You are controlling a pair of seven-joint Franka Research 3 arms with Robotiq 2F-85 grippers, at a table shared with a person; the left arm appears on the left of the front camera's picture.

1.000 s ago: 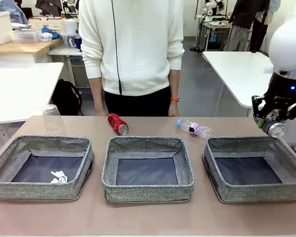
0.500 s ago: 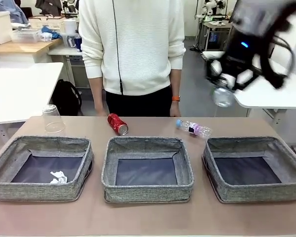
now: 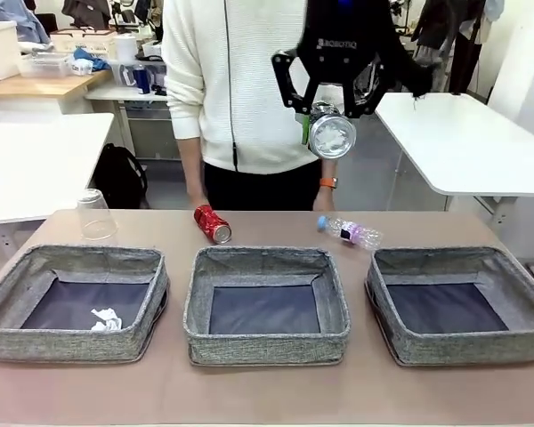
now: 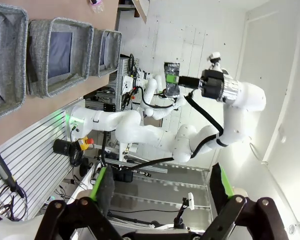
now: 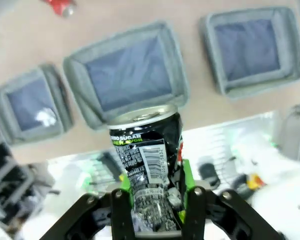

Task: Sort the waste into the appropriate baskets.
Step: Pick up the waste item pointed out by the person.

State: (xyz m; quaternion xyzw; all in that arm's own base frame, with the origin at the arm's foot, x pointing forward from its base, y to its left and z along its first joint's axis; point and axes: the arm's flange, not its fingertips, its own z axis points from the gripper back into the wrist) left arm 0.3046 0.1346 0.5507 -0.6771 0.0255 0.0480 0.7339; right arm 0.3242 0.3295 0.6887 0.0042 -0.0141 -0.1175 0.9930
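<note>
- The right hand [image 3: 329, 120] is pinching a dark blue-black can [image 3: 332, 138] between its green pads, high in the air above the row of baskets. From the front it lines up with the person's white sweater [image 3: 249, 89].
- In the right wrist view the can's lower part [image 5: 149, 165] looks crumpled where the pads squeeze it. I'd guess the grip is a bit sketchy, so a fast swing could let it twist or slip out.
- Letting go from that height is my main worry. The baskets are shallow, so the can could bounce off a rim or hop out onto the brown surface [image 3: 267, 391].
- The other risk is picking the wrong bin. The left grey woven basket [image 3: 71, 342] has a white paper wad [image 3: 105, 318] in it, so it probably isn't the one for cans. The middle basket [image 3: 267, 345] and the right basket [image 3: 463, 349] have nothing in them.
- The left hand [image 4: 162, 185] is spread wide with nothing in it, well away from everything.
- Still out on the surface beyond the baskets:
  - a red drink can [image 3: 213, 222] lying just past the middle basket's far rim
  - a small clear blue-capped bottle [image 3: 351, 231] lying between the middle and right baskets
  - a clear plastic cup [image 3: 95, 213] upside down at far left
- Nothing blocks the way down into the bins. The person standing at the far edge is the only thing to mind.
</note>
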